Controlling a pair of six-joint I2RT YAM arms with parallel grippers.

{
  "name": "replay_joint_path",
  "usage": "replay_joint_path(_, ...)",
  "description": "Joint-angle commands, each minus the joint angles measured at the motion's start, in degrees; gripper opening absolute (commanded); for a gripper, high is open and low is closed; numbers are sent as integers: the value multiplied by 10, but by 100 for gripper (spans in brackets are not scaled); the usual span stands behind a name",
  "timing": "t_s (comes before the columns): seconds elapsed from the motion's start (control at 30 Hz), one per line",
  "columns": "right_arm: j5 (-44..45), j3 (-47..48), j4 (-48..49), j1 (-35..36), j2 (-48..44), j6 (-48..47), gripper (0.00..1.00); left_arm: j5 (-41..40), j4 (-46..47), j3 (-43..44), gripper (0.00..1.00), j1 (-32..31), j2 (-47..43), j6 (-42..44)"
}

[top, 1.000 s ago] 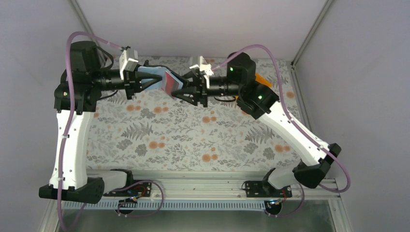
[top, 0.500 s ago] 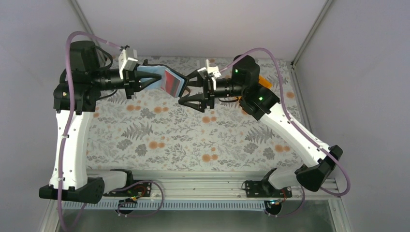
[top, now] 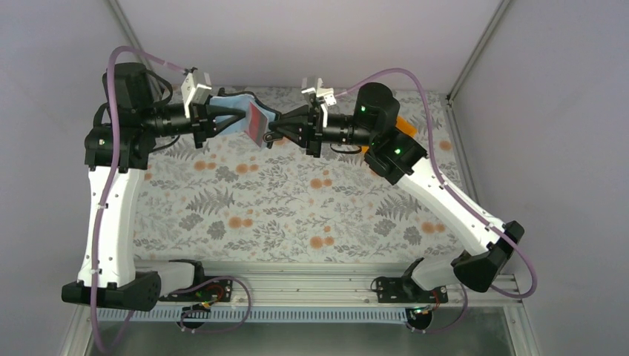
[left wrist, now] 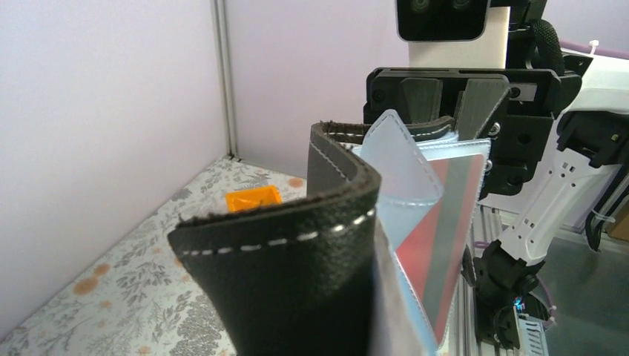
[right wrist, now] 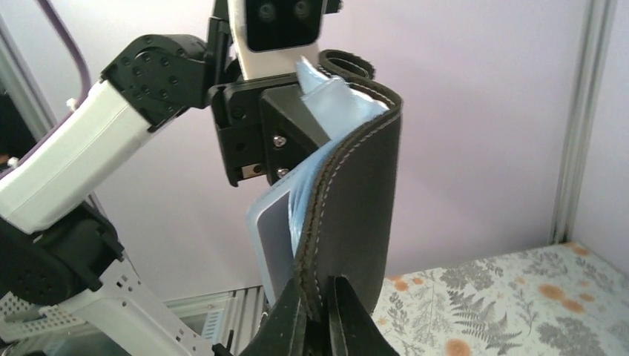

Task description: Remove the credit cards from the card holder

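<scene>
The black card holder [top: 239, 119] hangs open in the air at the back of the table, its grey-blue pockets showing. My left gripper [top: 219, 119] is shut on its left end; its fingers are hidden behind the leather [left wrist: 297, 282] in the left wrist view. A red credit card [top: 257, 122] sits in a pocket, also in the left wrist view [left wrist: 426, 252]. My right gripper [top: 271, 133] is shut on the card holder's free black flap edge [right wrist: 356, 215]; its fingertips [right wrist: 324, 297] pinch the stitched edge, beside the card [right wrist: 271, 237], not on it.
A small orange object lies at the back right, partly behind the right arm; it also shows in the left wrist view [left wrist: 252, 199]. The floral table cover [top: 297, 215] lies below both arms. Grey walls close in the back and sides.
My right gripper was open and a little back from the card holder; it has moved left and shut on the flap edge. The left arm has kept the card holder at about the same height.
</scene>
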Motion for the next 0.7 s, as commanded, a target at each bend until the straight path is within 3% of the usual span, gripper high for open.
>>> replay_joint_path(0.0, 71, 15, -25, 4, 4, 22, 12, 44, -11, 12, 2, -5, -4, 7)
replay_joint_path(0.07, 52, 20, -27, 3, 7, 16, 37, 48, -18, 25, 2, -5, 2, 12)
replay_joint_path(0.13, 9, 23, -32, 4, 5, -16, 54, 42, -29, 43, 2, -5, 13, 15)
replay_joint_path(0.23, -36, 26, -64, 4, -4, -73, 63, 29, -25, 55, 2, -5, 20, 5)
replay_joint_path(0.33, -24, 18, -52, 4, -13, -64, 66, 14, -30, 46, 2, -5, 15, 11)
replay_joint_path(0.43, -78, 21, -47, 5, -7, -75, 77, -2, -30, 48, 2, -5, 18, 13)
replay_joint_path(0.5, -70, 33, -53, 6, -1, -67, 76, -8, -22, 47, 2, -5, 18, 3)
replay_joint_path(0.53, -45, 39, -47, 7, 2, -51, 70, -4, -20, 45, 3, -5, 16, 1)
replay_joint_path(0.6, -2, 36, -18, 7, 4, -14, 49, 6, -19, 38, 2, -5, 10, 4)
replay_joint_path(0.67, 17, 22, 21, 7, 4, 18, 38, 6, -19, 33, 2, -5, 5, 6)
